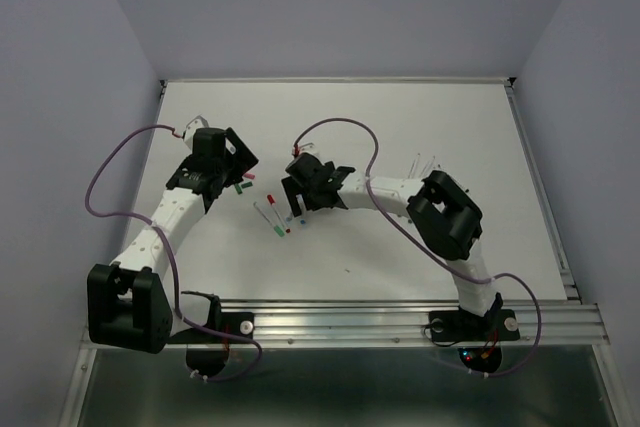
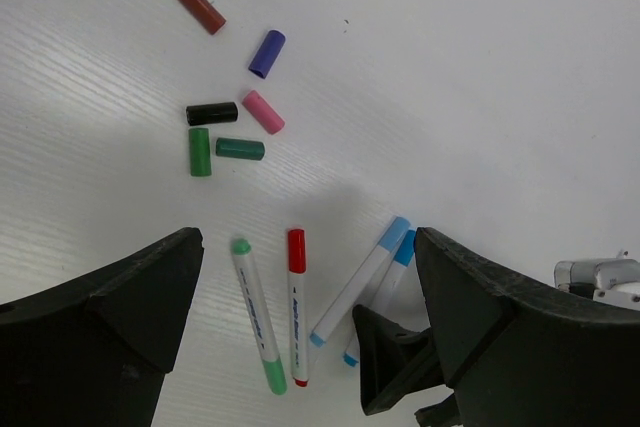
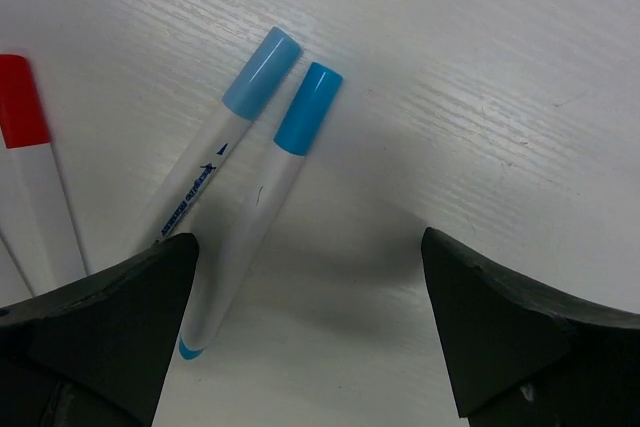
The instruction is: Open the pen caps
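Seven loose pen caps (image 2: 263, 111) lie upper left in our left wrist view, four capped pens (image 2: 297, 307) lower centre. Our left gripper (image 2: 305, 257) and right gripper (image 3: 310, 252) both gape wide, holding nothing.

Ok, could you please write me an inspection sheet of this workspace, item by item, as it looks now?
Surface: white table, no spill seen.
Job's things: seven loose pen caps in a cluster; four pens capped: green, red, two blue.
Clutter: thin pale items by the right arm, too small to tell.
Grippers: left fingers open, empty; right fingers open, empty, above the blue pens.
Cables: purple cables loop beside both arms.
Surroundings: plain walls.
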Controlling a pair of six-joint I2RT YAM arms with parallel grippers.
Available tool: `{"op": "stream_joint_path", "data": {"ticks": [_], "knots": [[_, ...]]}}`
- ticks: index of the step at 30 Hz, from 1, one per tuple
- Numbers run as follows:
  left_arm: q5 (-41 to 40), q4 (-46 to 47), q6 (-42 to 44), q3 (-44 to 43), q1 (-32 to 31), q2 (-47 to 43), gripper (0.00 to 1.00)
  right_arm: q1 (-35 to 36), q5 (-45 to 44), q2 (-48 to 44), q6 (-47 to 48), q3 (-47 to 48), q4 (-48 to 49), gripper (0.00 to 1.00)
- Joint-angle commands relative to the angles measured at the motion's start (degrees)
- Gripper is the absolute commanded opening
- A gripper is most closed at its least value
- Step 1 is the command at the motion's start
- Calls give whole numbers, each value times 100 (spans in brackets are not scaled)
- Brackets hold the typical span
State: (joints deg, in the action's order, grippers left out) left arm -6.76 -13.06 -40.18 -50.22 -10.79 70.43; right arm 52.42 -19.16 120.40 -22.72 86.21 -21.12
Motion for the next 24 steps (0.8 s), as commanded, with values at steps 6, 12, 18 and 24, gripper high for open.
{"op": "stream_joint_path", "data": {"ticks": [6,12,18,24], "knots": [[-141,32,11,30,-20,-3,99,145,-202,-34,-189,-368,-225,56],[-123,14,-7,29,-20,-56,99,76,-142,-139,-242,-878,-24,28],[315,145,212,38,-20,-117,99,-338,465,-648,-14,-1492,565,1],[2318,1497,494,468,-274,-416,99,-540,1158,-1904,435,-2073,1338,1]]}}
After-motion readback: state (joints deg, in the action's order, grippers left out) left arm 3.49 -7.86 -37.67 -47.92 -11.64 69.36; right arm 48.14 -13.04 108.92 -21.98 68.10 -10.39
